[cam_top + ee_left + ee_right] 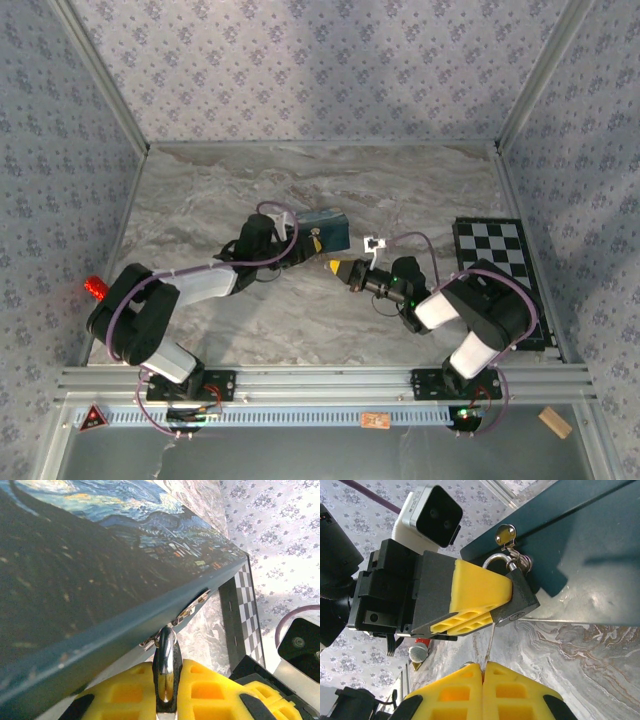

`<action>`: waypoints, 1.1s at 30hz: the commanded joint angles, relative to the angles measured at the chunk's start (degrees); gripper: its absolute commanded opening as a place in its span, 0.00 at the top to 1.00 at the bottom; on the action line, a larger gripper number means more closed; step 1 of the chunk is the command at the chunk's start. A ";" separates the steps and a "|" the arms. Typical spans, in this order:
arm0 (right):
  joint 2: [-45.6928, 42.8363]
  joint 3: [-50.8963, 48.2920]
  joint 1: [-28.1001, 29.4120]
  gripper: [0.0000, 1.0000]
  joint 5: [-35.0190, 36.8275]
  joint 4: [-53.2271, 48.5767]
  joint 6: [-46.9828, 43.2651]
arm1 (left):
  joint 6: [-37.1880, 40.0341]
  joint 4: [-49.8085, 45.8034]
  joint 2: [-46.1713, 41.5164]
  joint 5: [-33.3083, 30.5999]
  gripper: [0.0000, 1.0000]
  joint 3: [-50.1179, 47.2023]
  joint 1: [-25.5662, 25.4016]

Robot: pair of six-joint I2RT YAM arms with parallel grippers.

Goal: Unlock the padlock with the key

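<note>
Against blue box (pixel 580 545), padlock (pixel 520 600), key (pixel 490 637), chessboard (pixel 495 250) beyond

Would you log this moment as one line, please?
left gripper: gripping padlock | right gripper: gripping key | key: tip at padlock base | padlock: on box

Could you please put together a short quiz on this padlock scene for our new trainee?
1. True or false: the padlock is hooked onto the painted blue box.
2. Which one clamps the padlock? A) the left gripper B) the right one C) neither
3. Fill in: the thin key reaches from the shut right gripper to the underside of the ____.
Key: 1 true; 2 A; 3 padlock.
</note>
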 commanded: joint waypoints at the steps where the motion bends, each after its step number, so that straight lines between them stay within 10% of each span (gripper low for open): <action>1: 1.11 1.32 0.15 1.00 0.91 1.74 1.44 | -0.95 4.55 -2.47 2.73 1.00 1.86 0.88; 33: 4.85 4.98 0.84 1.00 4.72 1.85 7.35 | -3.68 8.24 -2.91 5.92 1.00 0.48 4.40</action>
